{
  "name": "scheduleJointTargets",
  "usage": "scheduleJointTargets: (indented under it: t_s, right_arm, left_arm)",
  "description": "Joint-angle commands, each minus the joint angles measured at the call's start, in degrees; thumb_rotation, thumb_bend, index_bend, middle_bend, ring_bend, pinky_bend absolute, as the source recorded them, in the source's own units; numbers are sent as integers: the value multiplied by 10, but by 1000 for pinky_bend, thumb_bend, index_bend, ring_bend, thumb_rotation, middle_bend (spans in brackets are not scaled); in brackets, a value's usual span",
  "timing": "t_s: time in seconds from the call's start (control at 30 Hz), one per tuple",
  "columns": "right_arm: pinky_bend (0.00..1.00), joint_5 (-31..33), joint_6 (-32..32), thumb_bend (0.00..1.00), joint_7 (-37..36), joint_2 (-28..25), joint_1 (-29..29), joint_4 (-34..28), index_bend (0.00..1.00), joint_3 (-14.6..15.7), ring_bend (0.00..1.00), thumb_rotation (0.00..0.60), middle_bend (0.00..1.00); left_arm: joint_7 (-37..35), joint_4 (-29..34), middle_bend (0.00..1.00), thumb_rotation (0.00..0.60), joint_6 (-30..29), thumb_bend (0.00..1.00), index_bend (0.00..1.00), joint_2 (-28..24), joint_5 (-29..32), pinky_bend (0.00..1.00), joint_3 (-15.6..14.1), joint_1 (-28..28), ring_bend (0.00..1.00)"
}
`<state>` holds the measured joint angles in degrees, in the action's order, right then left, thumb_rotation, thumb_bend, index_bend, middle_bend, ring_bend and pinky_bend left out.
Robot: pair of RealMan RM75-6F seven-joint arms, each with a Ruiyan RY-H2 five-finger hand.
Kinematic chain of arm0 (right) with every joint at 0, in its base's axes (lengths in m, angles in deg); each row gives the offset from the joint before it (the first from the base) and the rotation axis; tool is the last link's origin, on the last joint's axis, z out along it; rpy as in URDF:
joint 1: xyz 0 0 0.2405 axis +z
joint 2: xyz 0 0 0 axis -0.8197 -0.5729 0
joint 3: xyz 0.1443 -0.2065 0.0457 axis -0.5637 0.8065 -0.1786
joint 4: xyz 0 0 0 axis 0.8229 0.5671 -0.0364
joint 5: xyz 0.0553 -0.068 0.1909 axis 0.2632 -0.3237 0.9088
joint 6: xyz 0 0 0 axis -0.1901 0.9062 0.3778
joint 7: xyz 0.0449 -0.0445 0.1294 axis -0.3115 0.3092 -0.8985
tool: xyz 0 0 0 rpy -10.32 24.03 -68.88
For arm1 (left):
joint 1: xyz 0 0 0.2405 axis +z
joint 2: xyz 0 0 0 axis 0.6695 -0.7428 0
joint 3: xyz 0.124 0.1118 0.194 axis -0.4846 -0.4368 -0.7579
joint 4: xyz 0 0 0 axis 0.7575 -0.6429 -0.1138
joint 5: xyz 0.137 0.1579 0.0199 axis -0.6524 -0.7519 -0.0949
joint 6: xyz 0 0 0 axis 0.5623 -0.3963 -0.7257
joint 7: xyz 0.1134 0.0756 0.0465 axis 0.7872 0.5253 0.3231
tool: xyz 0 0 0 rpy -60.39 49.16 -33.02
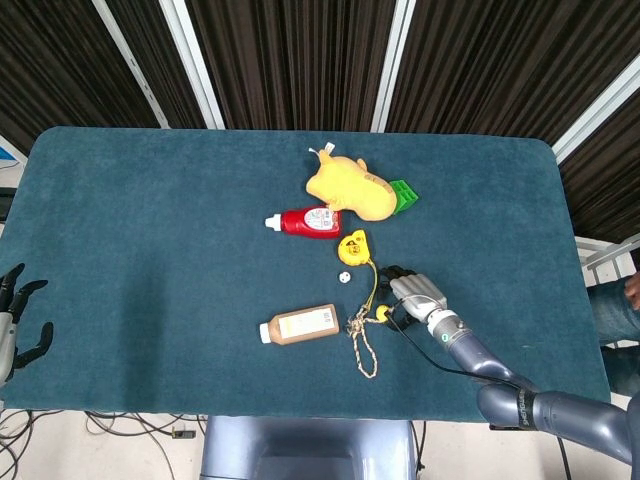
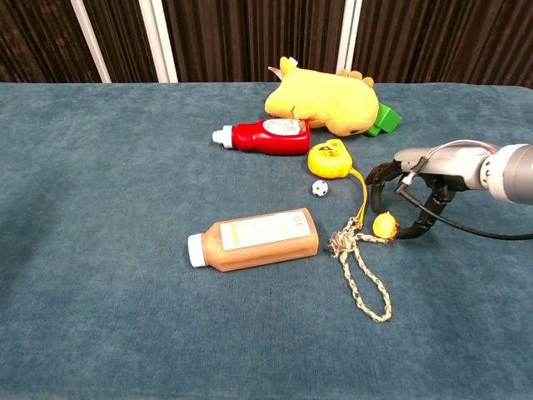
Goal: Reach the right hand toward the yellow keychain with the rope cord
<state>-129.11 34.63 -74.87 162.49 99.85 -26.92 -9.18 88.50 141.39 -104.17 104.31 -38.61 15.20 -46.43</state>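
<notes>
The yellow keychain (image 2: 331,159) lies on the blue surface (image 1: 150,230), near the middle and a bit to the right. It has a round yellow body, a thin yellow cord, a small yellow ball (image 2: 384,223) and a loop of twisted rope cord (image 2: 365,282) with a knot. A tiny black and white ball (image 2: 320,188) sits just beside the yellow body.

The right robot hand (image 2: 410,193) is just beside the small yellow ball, on its right side. Its dark fingers (image 2: 374,177) are spread and curve down around the ball. It holds nothing. I cannot tell if a fingertip touches the ball.

A brown bottle (image 1: 300,324) lies to the left of the rope knot. A red bottle (image 1: 304,221) and a yellow plush toy (image 1: 347,187) lie behind the keychain, with a green block (image 1: 404,194) next to the toy.

The left robot hand (image 1: 15,325) is at the far left edge, fingers apart, holding nothing. The left half of the surface is wide and open.
</notes>
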Motion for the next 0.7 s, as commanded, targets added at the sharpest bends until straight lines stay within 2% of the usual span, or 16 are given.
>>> scheduleJointTargets:
  t_s: [0.03,0.47,0.7]
  right_arm:
    - [152,-3,-2,296,-4,4,1,4,429,1,75,600,118]
    - [153,-2,-5,300,-4,10,8,23,486,5,75,600,122]
    - [153,-4,-8,395,-13,9,8,22,540,5,78,600,127]
  left_arm:
    - [0,0,0,600,0,428,190,0,0,0,0,0,0]
    - [-1,0,0,600,0,429,190,-1,2,0,1,0,0]
    - [0,1,0,600,0,429,190,-1,3,0,1,0,0]
